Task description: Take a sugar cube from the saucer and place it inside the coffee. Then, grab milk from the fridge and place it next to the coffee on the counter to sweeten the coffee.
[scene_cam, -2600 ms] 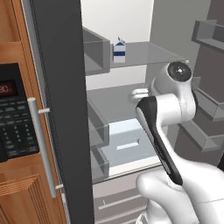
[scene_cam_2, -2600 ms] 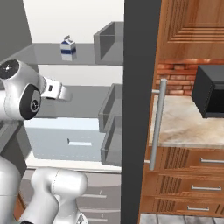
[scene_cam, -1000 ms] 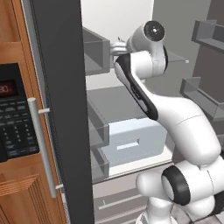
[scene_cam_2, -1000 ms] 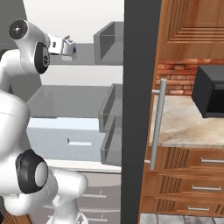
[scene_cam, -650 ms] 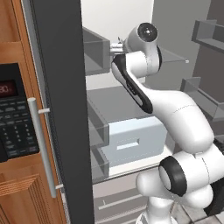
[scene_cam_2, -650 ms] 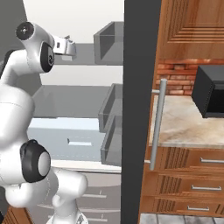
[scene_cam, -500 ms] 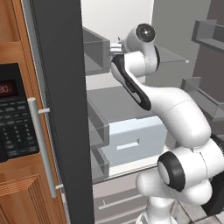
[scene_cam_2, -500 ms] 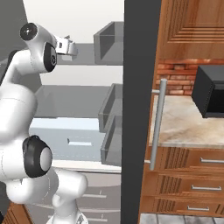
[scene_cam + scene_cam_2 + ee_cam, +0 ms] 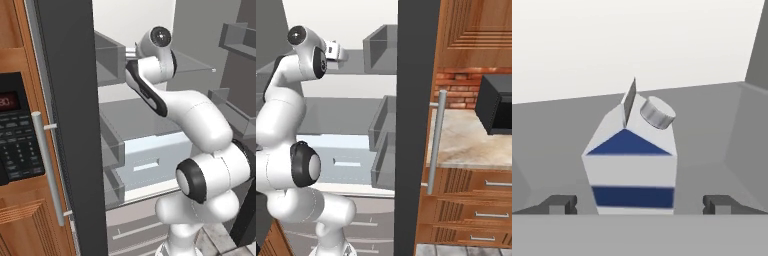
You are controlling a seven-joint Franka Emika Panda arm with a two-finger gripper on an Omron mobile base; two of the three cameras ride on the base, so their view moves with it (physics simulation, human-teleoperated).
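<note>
Raised since earlier, the hand (image 9: pixel 639 202) now reaches into the dark grey fridge (image 9: pixel 70 125). Its fingers are spread either side of the small white, blue-banded milk carton (image 9: pixel 632 165), ready to pinch it.

Base views flank fridge (image 9: pixel 75 125) (hand view close).

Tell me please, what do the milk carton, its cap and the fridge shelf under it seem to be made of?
The milk looks like matte printed paperboard: folded gable top, flat white and blue panels. Its cap looks like grey plastic or metal; the ribbed edge leaves it open. The fridge shelf looks like translucent grey tinted glass or plastic.
</note>
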